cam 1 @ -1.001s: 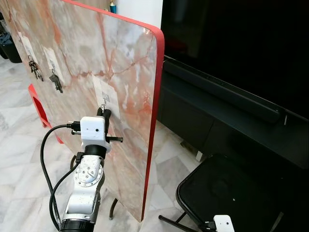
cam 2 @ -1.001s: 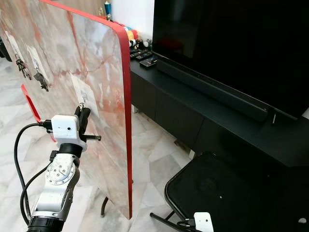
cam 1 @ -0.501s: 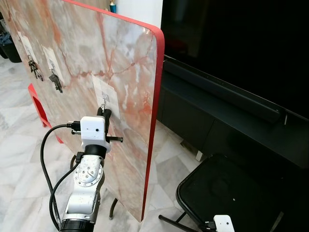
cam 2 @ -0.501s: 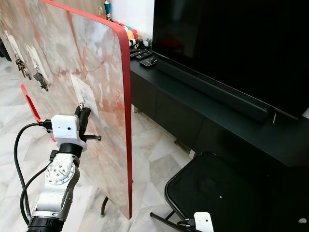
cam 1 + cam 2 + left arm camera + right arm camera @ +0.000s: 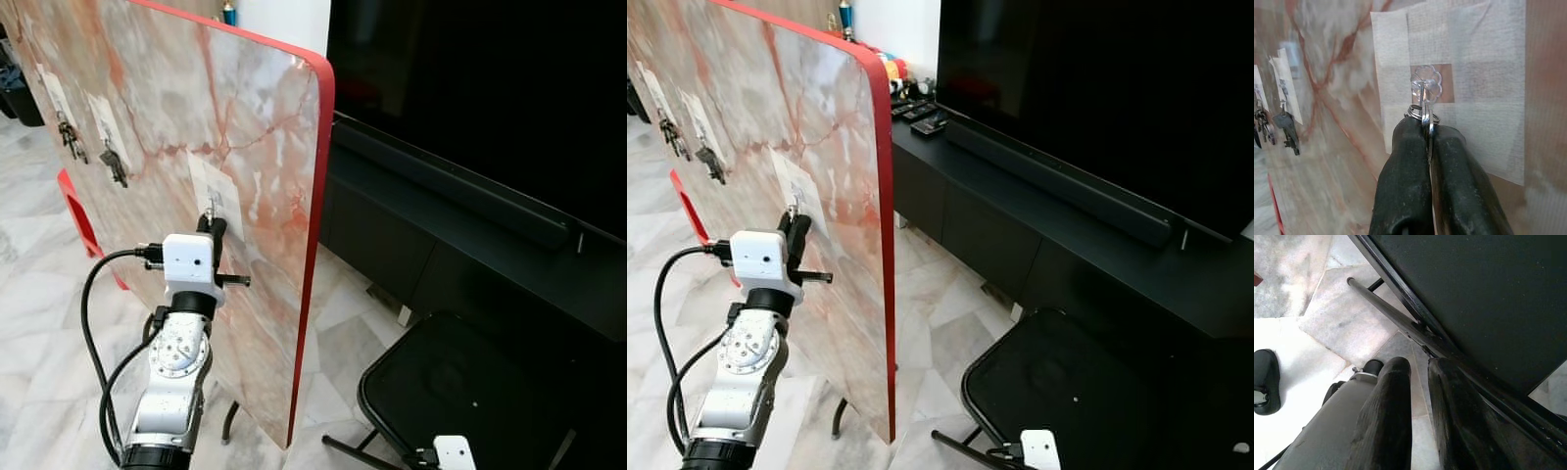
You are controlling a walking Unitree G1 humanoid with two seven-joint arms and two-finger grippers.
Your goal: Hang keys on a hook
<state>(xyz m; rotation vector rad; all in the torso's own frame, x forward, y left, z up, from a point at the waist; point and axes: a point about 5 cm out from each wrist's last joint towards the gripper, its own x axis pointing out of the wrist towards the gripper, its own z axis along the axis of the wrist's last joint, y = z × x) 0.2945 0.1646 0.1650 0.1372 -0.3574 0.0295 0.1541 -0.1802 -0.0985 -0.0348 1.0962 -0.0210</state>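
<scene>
Your left gripper (image 5: 1427, 134) has its jaws pinching the key ring (image 5: 1423, 115) right at the clear hook (image 5: 1425, 87) on the marble board (image 5: 245, 108), ring just under the hook's stem, while your right gripper (image 5: 1418, 382), jaws nearly closed, hangs idle.
</scene>
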